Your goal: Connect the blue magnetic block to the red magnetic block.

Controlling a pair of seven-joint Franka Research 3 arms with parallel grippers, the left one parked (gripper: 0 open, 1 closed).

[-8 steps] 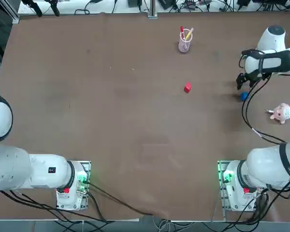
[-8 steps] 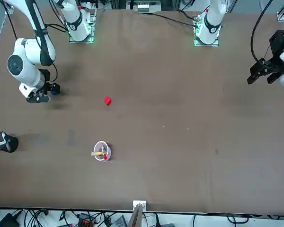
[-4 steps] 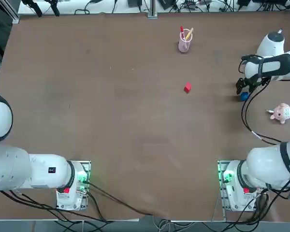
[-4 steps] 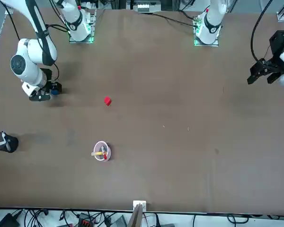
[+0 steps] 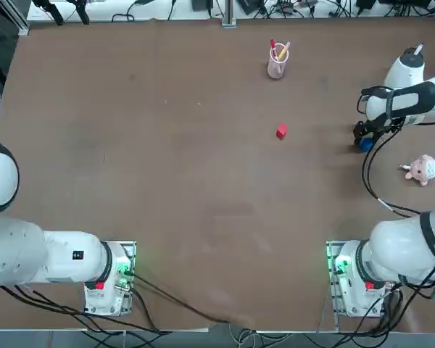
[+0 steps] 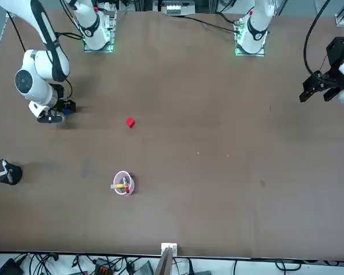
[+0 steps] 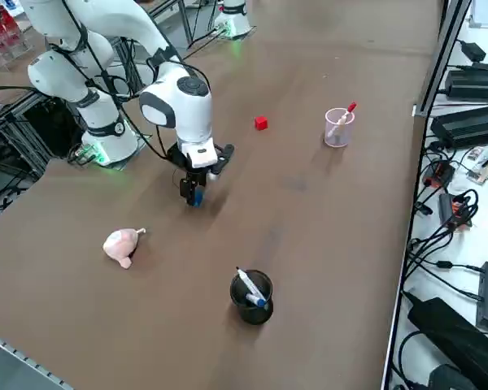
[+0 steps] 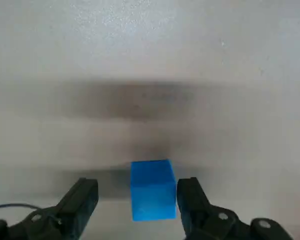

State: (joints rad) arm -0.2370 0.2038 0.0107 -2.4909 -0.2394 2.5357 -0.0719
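Note:
The blue magnetic block (image 8: 152,190) rests on the brown table at its right side, seen small in the top view (image 5: 366,145) and from the side (image 7: 195,200). My right gripper (image 8: 137,186) is lowered over it and stands open, one finger on each side. One finger (image 8: 190,192) is close against the cube. The other finger (image 8: 82,197) is still a gap away. The red magnetic block (image 5: 281,131) lies alone on the table to the left of the gripper (image 5: 362,138), well apart from it, and also shows in the front view (image 6: 130,122).
A pink cup (image 5: 277,64) holding pens stands at the far side beyond the red block. A pink plush toy (image 5: 421,170) lies near the right edge, on the robot's side of the gripper. A black cup with pens (image 7: 251,296) sits by the right edge.
The right gripper has come down and shifted slightly until its fingers straddle the blue block. The fingers have begun to narrow. Neither block has moved.

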